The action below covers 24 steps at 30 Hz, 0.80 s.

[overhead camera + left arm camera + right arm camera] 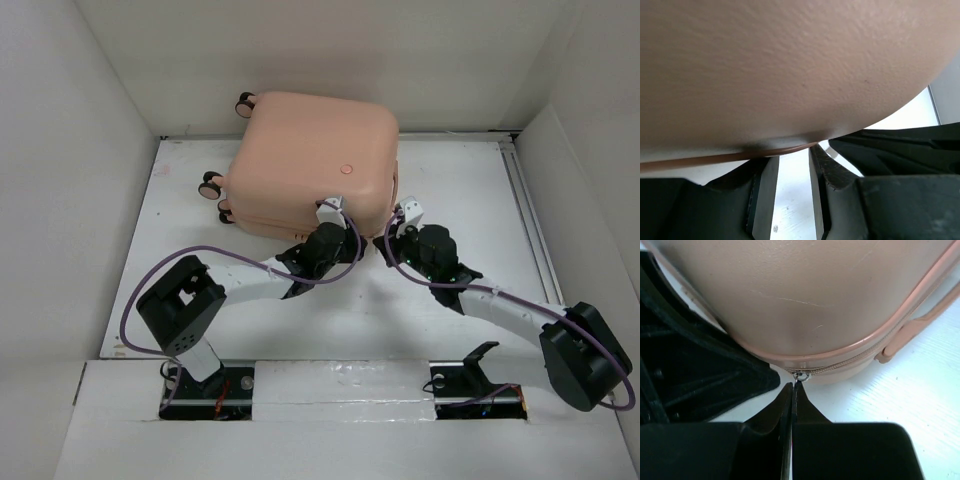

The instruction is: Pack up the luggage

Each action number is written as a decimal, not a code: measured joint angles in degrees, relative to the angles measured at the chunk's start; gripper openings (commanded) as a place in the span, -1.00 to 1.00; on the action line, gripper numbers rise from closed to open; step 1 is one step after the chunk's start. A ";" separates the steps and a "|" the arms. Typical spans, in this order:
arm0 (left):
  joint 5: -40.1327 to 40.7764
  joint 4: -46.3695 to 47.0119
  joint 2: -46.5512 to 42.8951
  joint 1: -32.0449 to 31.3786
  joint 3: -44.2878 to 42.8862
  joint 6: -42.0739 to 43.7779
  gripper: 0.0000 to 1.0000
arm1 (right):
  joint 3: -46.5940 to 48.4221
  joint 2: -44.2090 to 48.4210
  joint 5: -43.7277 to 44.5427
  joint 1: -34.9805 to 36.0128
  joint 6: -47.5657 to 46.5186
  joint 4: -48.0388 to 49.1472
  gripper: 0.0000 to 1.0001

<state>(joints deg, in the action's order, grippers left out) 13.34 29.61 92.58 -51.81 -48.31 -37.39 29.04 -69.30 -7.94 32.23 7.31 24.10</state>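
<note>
Both arms reach to the near edge of the closed luggage [310,165] on the white surface [470,200].
The peach-pink case lies flat toward the far wall, its wheels [210,184] to the left and its round logo [347,169] facing up; the left claw [790,197] sits just under the rim of the shell, its fingers [765,195] a little apart with only bare surface showing between them; the right claw [792,390] is pressed together at the near right corner, pinched on the zipper pull [801,375] just below the seam; a pink handle [905,332] runs close beside it.
</note>
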 measured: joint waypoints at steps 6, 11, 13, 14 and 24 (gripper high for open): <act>-0.55 -1.92 1.73 -0.09 -1.09 0.70 -0.43 | 0.04 -4.33 10.84 6.60 5.07 4.39 -1.00; 3.82 -2.49 -8.00 1.60 7.74 -0.68 0.20 | 0.72 -10.03 12.31 10.34 9.03 11.17 -1.00; 7.48 -2.45 -17.68 1.62 13.25 -1.90 0.61 | 0.94 -11.10 10.67 11.43 10.27 12.79 -1.00; 8.74 -2.82 -23.69 1.53 15.39 -1.92 0.76 | 0.96 -11.52 9.29 11.72 10.97 13.44 -1.00; 6.12 -5.64 -38.34 40.26 14.75 -13.53 0.98 | 0.35 -10.12 6.84 11.34 12.22 13.55 -1.00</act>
<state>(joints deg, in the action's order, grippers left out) 19.46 23.97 54.24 -11.55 -33.56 -50.92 29.39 -79.42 -1.10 43.57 19.53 37.65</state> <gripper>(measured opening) 0.986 0.009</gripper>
